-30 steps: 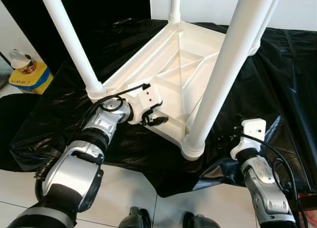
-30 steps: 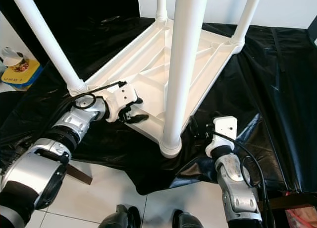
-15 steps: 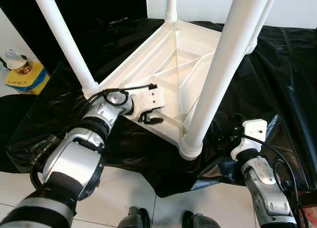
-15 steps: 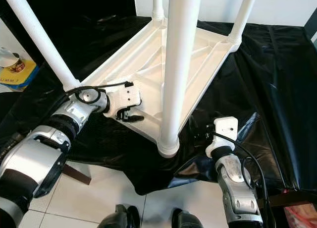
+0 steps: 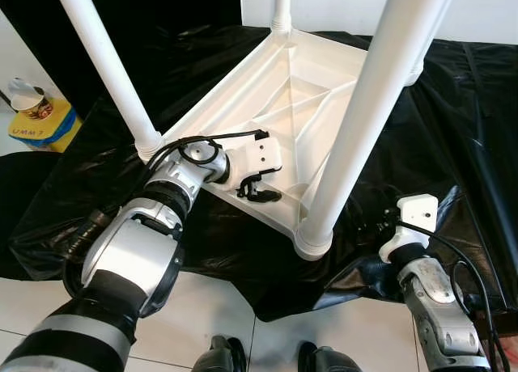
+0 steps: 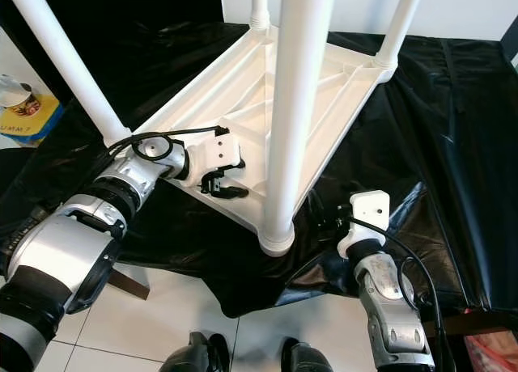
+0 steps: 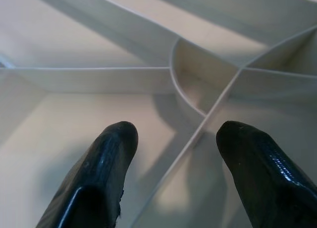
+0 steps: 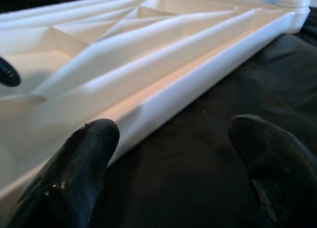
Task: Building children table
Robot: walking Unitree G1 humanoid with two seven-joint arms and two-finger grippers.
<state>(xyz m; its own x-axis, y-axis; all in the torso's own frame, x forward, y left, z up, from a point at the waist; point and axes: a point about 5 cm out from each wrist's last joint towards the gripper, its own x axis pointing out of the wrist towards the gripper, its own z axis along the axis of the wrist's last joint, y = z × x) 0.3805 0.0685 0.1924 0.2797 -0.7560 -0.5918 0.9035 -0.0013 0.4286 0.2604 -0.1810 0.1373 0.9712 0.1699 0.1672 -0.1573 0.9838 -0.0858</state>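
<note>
My left gripper (image 7: 171, 153) has its fingers spread over the ribbed underside of the upturned white plastic children's table (image 5: 312, 81), the arm reaching in over its near edge. My right gripper (image 8: 173, 158), fingers also spread, sits low beside the table's rim on the black plastic sheet (image 5: 453, 129). The yellow box (image 5: 36, 128) reads "UMM".

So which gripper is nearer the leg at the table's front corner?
Right. The right gripper sits just beside the front leg base; the left gripper is farther along the tabletop underside.
</note>
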